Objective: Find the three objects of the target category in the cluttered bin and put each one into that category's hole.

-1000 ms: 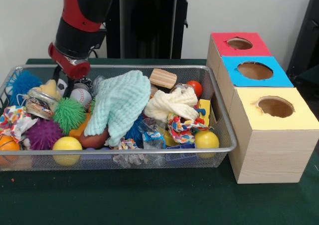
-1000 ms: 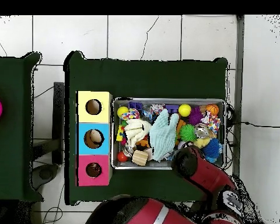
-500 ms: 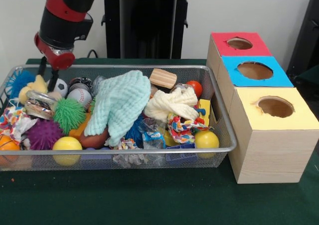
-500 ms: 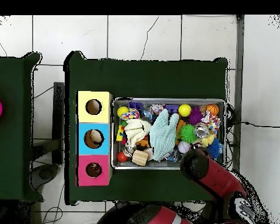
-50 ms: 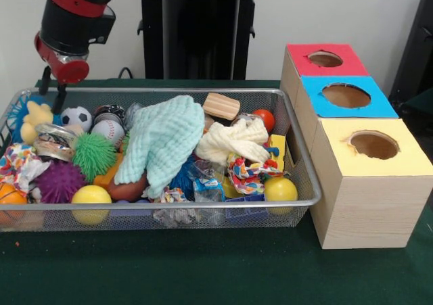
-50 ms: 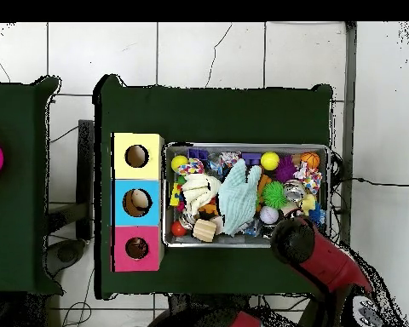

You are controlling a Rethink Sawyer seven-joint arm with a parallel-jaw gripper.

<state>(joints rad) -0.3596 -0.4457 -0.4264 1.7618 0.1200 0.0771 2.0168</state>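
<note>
"Front view first," says the clerk. "How do the fingers (image 5: 59, 97) stand?"

"Spread, with bare wall showing between them and nothing pinched," says the inspector. "The gripper (image 5: 52, 92) hangs at the left end of the wire bin (image 5: 169, 90), its tips about level with the rim. A yellow plush toy (image 5: 32, 118) lies just below the tips. I cannot tell whether they touch it."

"What lies next to that?"

"A blue spiky ball (image 5: 20, 109) lies to the toy's left and a soccer ball (image 5: 76, 118) to its right, with a baseball (image 5: 108, 130) beyond. A green spiky ball (image 5: 93, 156) and a purple spiky ball (image 5: 57, 181) sit nearer the camera. A mint cloth (image 5: 162, 143) is draped over the middle of the heap. To its right are a wooden block (image 5: 221, 106), a cream cloth (image 5: 233, 141), a red ball (image 5: 265, 119) and a yellow ball (image 5: 280, 189)."

"And the holes?"

"Three boxes stand in a row just beside the bin's right end: a red box (image 5: 304, 65), a blue box (image 5: 314, 99) and a yellow box (image 5: 338, 156). Each has one round hole in its top. All rest on the green table (image 5: 203, 264)."

"Overhead view?"

"The red arm (image 6: 319, 255) reaches over the bin's corner and hides the gripper. Something pale shows inside the blue box's hole (image 6: 137, 202)."
</note>
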